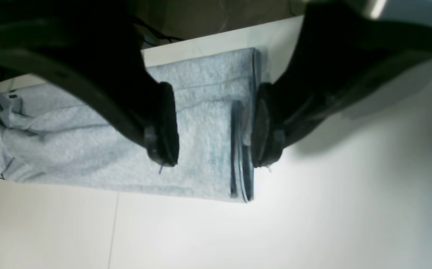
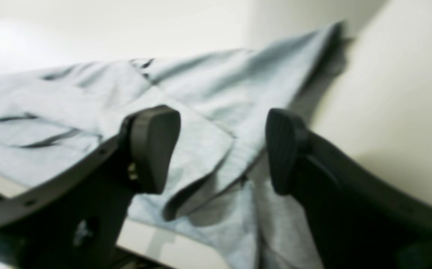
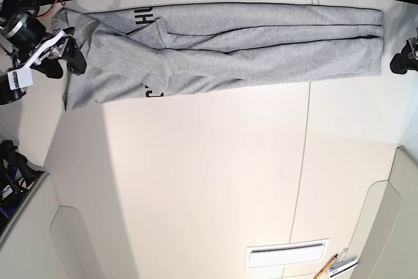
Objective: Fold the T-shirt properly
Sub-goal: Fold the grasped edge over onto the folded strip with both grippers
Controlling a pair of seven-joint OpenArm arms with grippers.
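Base view shows the T-shirt (image 3: 235,44) lying as a long, narrow grey band across the 12 o'clock edge of the white table (image 3: 209,181), folded lengthwise, with bits of black lettering peeking out near its 9 o'clock end. The right gripper (image 3: 68,57) sits at that 9 o'clock end, its arm reaching in from the table's edge and its black fingertips just at the crumpled sleeve area. The left gripper (image 3: 400,63) is at the opposite, 3 o'clock end, only partly in frame, close beside the straight hem.

Left wrist view looks down between the left gripper (image 1: 216,125) and the cloth: its two black pads (image 1: 165,125) stand well apart, released, bracketing the hem edge of the T-shirt (image 1: 204,123), one pad over the fabric, the other just off the stacked hem lines above the table (image 1: 313,209). Whether the pads touch the cloth cannot be told.

Right wrist view, somewhat blurred, shows the right gripper (image 2: 223,149) with its ribbed pads (image 2: 154,147) spread wide and grasping nothing, poised over a folded flap of the T-shirt (image 2: 208,112), part of which runs across the table (image 2: 395,112) toward 6 o'clock.
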